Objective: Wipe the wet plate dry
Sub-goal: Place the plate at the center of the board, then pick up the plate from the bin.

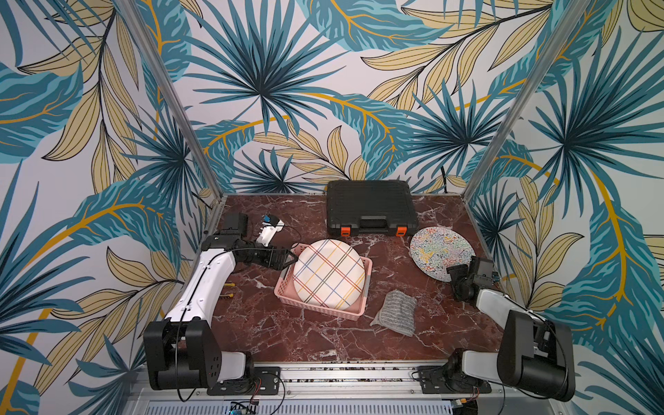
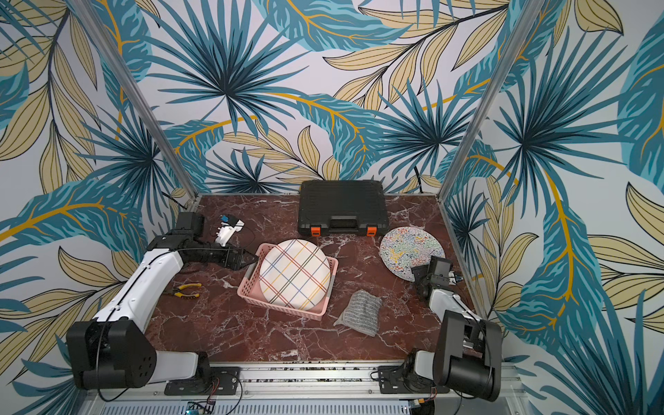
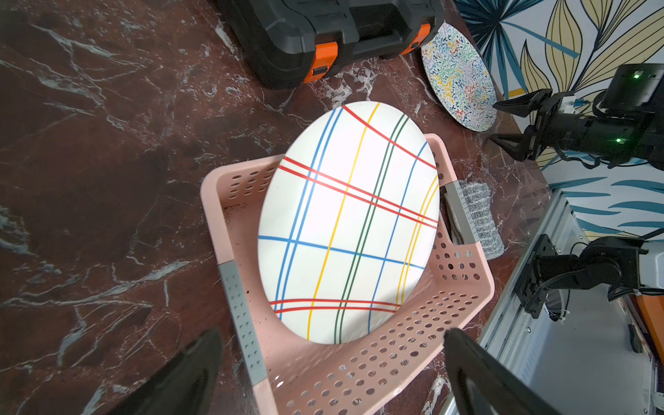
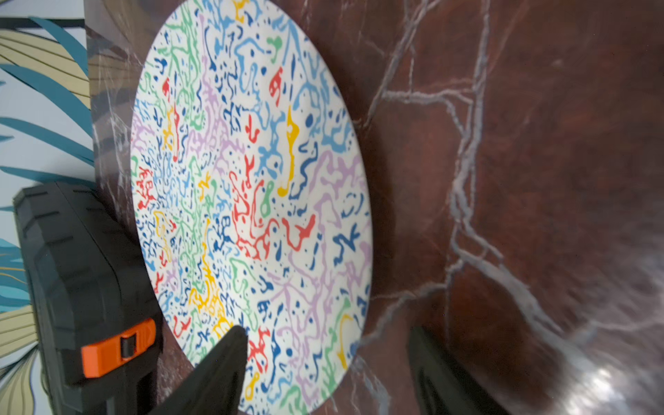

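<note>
Holding the left end effector [image 1: 293, 257] with jaws spread wide and gripping nothing, at ten o'clock of the pink basket [image 1: 309, 305], tips just beside its rim; not being able to tell contact there. Finding the plaid plate [image 1: 328, 275] lying tilted inside that basket, near the middle of the surface [image 1: 323, 341], with part of its edge riding above the rim.

Holding the right end effector [image 1: 453, 273] with jaws apart as well, clamping nothing, at five o'clock of the squiggle-patterned plate [image 1: 440, 253]. In the right wrist view, framing that plate's rim between the two fingers [image 4: 230, 359], one over the pattern and one over bare marble; again not being able to tell contact. Finding this plate lying flat at three o'clock of the basket, near the side wall. Not being able to make out wetness on either plate.

Spotting the grey cloth [image 1: 395, 312] folded at four o'clock of the basket, apart from both end effectors.

Going further out: seeing a black case [image 1: 370, 204] with orange latches at one o'clock by the back wall, yellow-handled pliers [image 2: 185, 290] at nine o'clock, and a small white device [image 1: 270, 231] at ten o'clock.
</note>
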You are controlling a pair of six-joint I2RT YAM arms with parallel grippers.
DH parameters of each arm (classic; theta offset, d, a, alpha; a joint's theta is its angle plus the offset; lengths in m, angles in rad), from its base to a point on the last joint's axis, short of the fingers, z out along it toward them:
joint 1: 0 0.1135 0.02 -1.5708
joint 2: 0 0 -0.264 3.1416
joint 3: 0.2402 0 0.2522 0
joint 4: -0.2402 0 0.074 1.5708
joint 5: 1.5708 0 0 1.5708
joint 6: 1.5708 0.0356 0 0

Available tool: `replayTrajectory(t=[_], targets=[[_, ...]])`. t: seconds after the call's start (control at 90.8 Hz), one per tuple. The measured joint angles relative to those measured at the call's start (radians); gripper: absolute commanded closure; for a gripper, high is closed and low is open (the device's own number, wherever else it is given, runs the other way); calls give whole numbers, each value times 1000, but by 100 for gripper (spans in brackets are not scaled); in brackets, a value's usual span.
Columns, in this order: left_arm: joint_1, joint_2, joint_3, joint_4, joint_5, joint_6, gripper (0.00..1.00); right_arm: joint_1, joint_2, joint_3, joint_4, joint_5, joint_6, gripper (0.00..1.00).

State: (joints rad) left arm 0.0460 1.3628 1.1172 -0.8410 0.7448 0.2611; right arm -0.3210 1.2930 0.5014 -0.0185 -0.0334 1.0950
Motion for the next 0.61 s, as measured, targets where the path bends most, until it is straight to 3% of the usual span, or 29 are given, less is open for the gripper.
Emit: replayTrajectory(t=[0.231, 0.33, 0.463, 0.606], targets=[[0, 2, -1, 19, 0, -7, 0, 10, -222, 14, -198, -50, -53, 19], [0, 6, -4, 25, 3, -7, 0, 77, -284, 58, -254, -102, -98, 19], [0, 9, -9, 27, 17, -6, 0, 307, -265, 225, -290, -164, -221, 20], [0, 14, -11, 29, 23, -6, 0, 592, -120, 418, -299, -231, -377, 20]])
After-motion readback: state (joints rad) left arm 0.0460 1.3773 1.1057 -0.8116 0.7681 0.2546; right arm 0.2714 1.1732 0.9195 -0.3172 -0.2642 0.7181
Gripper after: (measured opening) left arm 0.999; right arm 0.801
